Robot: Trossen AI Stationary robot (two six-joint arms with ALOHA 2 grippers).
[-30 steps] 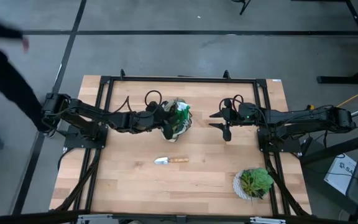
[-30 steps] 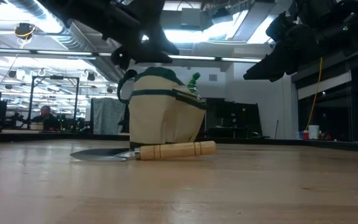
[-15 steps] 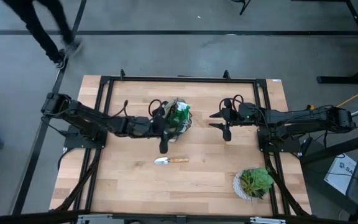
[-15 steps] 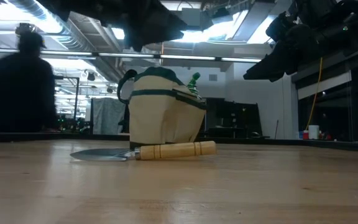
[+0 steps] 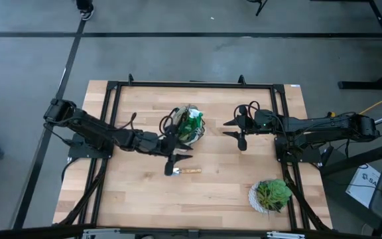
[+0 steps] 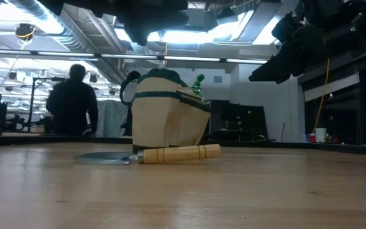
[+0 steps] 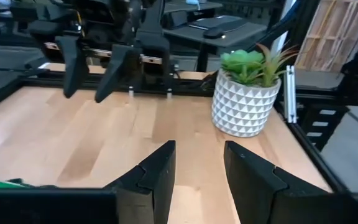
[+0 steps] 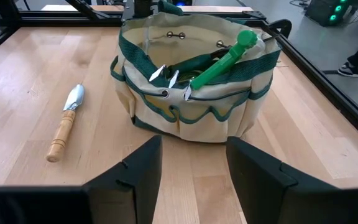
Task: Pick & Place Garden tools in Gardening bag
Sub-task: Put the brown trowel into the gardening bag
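The cream gardening bag (image 5: 190, 126) with dark green trim stands upright on its base at the table's middle; it also shows in the right wrist view (image 8: 191, 106). A bright green tool (image 8: 225, 59) and silver metal tips (image 8: 166, 74) stick out of it. The trowel (image 5: 184, 170), silver blade and wooden handle, lies flat on the table just near of the bag (image 6: 170, 154). My left gripper (image 5: 176, 161) is open above the trowel's blade end, touching nothing (image 7: 197, 171). My right gripper (image 5: 239, 138) waits open to the bag's right (image 8: 191, 168). I cannot make out the pruning shears.
A leafy plant in a white pot (image 5: 270, 194) stands near the table's front right corner. A black frame (image 5: 191, 84) runs around the table. Bare wood lies in front of the trowel. A person (image 6: 72, 102) stands in the room beyond.
My left gripper has gone from over the bag toward the table's near edge and now hangs over the trowel's blade end. The bag and the trowel have stayed in place. A person has walked through the room behind.
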